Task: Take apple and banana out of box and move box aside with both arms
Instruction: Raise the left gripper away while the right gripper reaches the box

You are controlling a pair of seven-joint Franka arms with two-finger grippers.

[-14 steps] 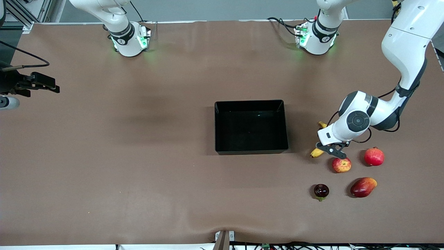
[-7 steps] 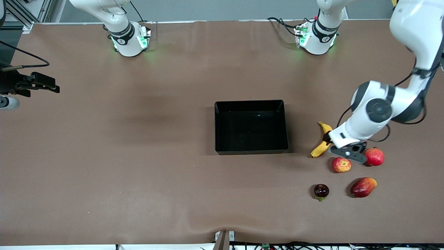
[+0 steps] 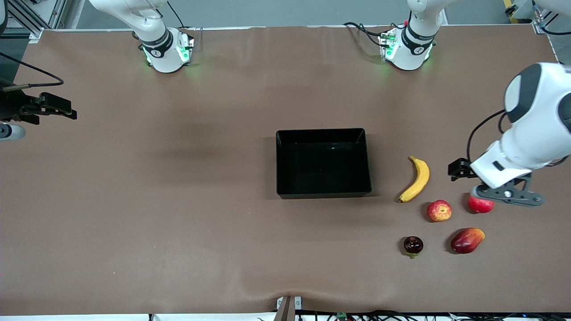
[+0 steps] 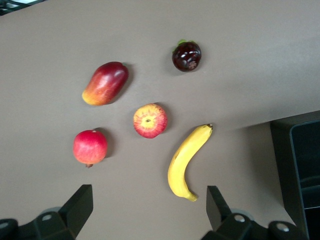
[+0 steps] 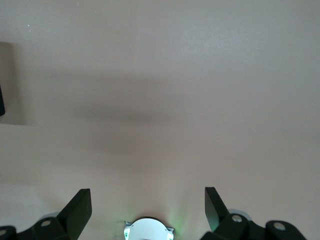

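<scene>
Since the box (image 3: 323, 162) sits empty at mid-table, one shallow glossy black bin, it looks light and stiff but slippery, so I judge each arm should pinch a short wall at its own end. One banana (image 3: 416, 179) lies on the table beside the box toward the left arm's end, and one apple (image 3: 439, 211) rests just nearer the front camera than it. Three other fruits lie close by: a red round fruit (image 3: 480, 204), a mango (image 3: 467, 240) and a dark fruit (image 3: 413, 245). The left gripper (image 3: 506, 196) hangs over the red round fruit, fingers apart and empty. The right gripper (image 5: 147, 210) waits over bare table at the right arm's end, fingers apart.
</scene>
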